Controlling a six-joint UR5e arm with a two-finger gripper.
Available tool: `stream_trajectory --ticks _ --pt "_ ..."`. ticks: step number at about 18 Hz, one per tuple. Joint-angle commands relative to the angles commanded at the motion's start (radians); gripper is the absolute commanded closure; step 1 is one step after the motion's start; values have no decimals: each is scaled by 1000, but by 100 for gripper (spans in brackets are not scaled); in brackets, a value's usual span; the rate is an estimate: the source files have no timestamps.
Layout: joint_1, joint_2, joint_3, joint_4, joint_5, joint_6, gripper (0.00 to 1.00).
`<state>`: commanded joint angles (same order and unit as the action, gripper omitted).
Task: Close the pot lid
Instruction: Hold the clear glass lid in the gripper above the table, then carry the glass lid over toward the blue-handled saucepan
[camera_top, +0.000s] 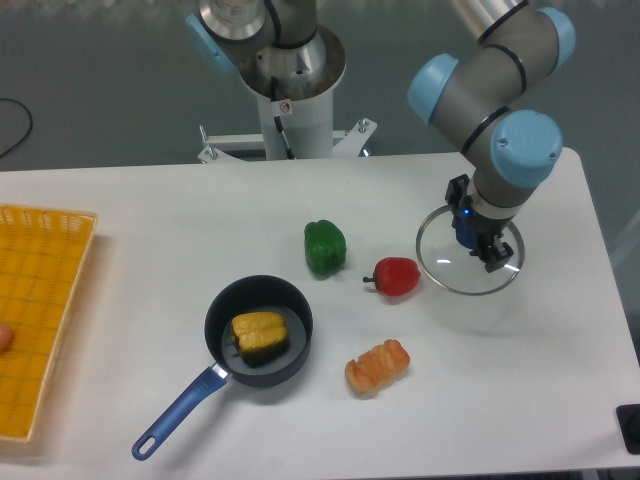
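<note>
Hand (480, 243) clamped on lid (440, 268) knob

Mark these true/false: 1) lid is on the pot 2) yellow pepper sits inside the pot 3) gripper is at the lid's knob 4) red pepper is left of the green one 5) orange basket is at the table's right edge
1) False. The lid is at the gripper, far to the right of the pot, which is uncovered.
2) True. The yellow pepper lies in the pot.
3) True. The gripper is at the lid's centre; the knob itself is hidden by the fingers.
4) False. The red pepper is right of the green pepper.
5) False. The orange basket is at the left edge.
</note>
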<state>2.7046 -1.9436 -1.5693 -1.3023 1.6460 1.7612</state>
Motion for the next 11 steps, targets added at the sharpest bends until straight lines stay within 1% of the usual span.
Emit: stream_trajectory --ticks 3,6,8,11 --pt "-55 -2 -3 -2 0 -71 37" --pt "-107 2 -3 -28 0 -118 37" --pt "-132 3 -3 -40 -2 -134 37" --pt "-160 23 -6 -61 -5 -161 37"
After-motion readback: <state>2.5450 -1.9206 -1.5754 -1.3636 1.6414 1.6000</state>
